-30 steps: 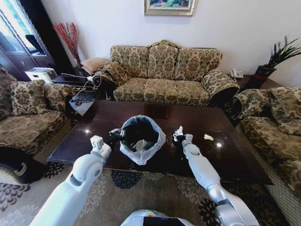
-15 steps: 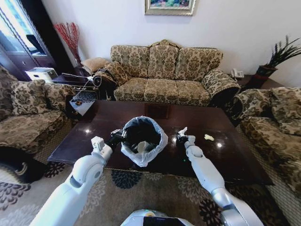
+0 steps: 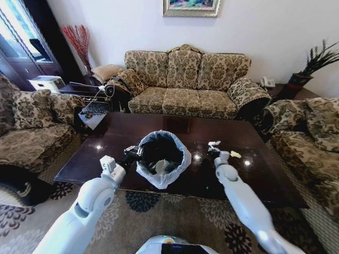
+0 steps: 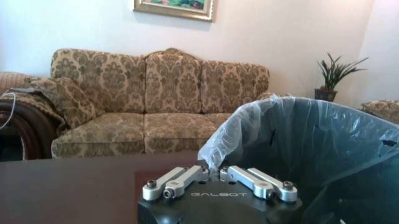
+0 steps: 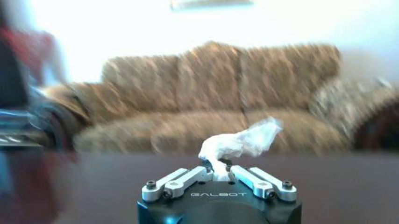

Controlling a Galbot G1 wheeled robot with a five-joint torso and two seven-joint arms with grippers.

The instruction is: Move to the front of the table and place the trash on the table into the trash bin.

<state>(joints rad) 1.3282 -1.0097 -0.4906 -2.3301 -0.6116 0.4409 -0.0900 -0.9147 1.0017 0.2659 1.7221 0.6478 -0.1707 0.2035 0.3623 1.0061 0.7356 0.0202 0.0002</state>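
The trash bin (image 3: 163, 142), black with a whitish bag over its rim, stands on the dark table (image 3: 106, 153) near its front edge. White paper lies inside the bin. My left gripper (image 3: 133, 154) is shut on the bag-covered rim (image 4: 218, 140) at the bin's left side. To the right of the bin, my right gripper (image 3: 213, 151) is raised well above the tabletop. It is shut on a crumpled white paper (image 3: 214, 143), which sticks up from its jaws (image 5: 240, 140). A pale yellowish scrap (image 3: 235, 154) lies on the table just right of that gripper.
A patterned sofa (image 3: 185, 79) stands behind the table. An armchair (image 3: 32, 124) is on the left and another sofa (image 3: 310, 132) on the right. A cluttered side table (image 3: 92, 108) sits at the far left corner. Patterned rug (image 3: 159, 217) lies in front.
My right gripper has closed on the white paper and lifted it. The left gripper stays on the bin's rim.
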